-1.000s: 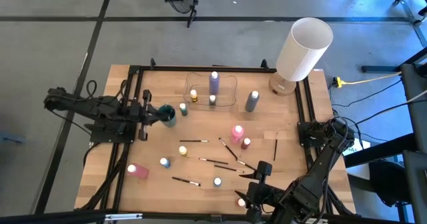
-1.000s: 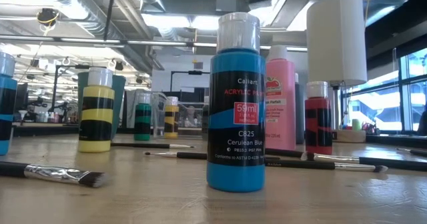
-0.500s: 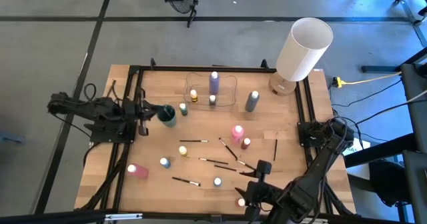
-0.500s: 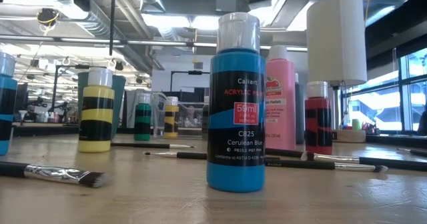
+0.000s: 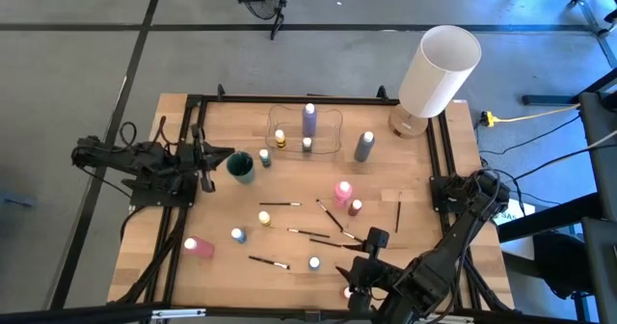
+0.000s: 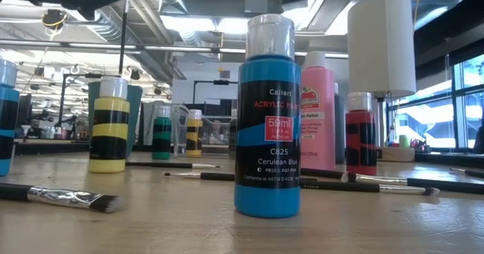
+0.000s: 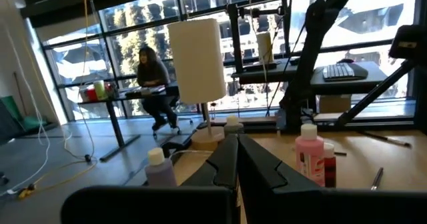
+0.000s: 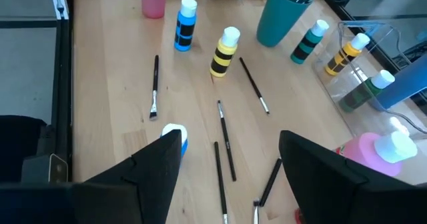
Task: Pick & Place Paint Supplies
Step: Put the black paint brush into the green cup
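We're seeing brushes [image 5: 281, 204] and bottles [image 5: 263, 218] crowding the table [image 5: 222, 247]; right end effector [image 5: 362, 262] hovering apart, left end effector [image 5: 218, 158] closed beside teal cup [image 5: 241, 167].

Grey floor [image 5: 77, 54] around the wooden table [image 5: 222, 256] — tall windows [image 7: 120, 31], ceiling ducts [image 6: 151, 12], a seated person [image 7: 155, 84] beyond.

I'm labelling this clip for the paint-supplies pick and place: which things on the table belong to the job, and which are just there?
Job:
- paint bottles, e.g. cerulean blue bottle, pink bottle, purple bottle, grey bottle
- paintbrushes, e.g.
- teal cup, probably
- clear tray, holding bottles

Bystanders:
- white lamp
- yellow cable
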### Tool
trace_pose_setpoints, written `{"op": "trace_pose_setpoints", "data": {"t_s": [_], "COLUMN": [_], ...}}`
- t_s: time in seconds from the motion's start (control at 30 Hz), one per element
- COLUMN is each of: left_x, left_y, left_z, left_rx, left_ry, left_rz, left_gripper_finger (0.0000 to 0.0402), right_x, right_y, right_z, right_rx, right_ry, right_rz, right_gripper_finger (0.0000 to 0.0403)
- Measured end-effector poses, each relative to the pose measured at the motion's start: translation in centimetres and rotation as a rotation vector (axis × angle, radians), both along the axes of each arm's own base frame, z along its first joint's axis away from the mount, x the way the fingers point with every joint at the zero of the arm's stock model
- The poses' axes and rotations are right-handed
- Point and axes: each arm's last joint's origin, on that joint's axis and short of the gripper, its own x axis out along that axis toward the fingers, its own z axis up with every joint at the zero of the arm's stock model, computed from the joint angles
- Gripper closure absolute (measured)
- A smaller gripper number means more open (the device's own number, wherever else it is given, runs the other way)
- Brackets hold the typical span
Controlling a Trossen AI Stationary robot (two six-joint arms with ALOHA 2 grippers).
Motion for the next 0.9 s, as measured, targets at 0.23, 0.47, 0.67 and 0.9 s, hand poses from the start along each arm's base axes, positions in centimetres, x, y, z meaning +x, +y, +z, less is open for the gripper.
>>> {"op": "trace_pose_setpoints", "data": {"t_s": [0.23,0.47,0.67,0.9], "left_x": [0.4,0.6,0.9,1.0], "left_y": [0.0,0.1,0.1,0.1], "left_z": [-2.2,-3.1,-4.9,-6.1], "left_rx": [-0.015,-0.022,-0.044,-0.036], "left_ry": [0.004,0.003,0.039,0.07], "left_rz": [0.051,0.093,0.111,0.131], "left_gripper_finger": [0.04,0.04,0.04,0.04], "right_x": [0.0,0.0,0.0,0.1], "right_y": [0.0,0.0,0.0,-0.1], "right_z": [0.0,0.0,0.0,0.0], "right_rx": [0.003,-0.002,-0.002,-0.005], "right_ry": [-0.003,-0.001,-0.001,-0.003], "right_rz": [0.0,0.004,0.004,0.001], "right_gripper_finger": [0.0146,0.0146,0.0146,0.0146]}}
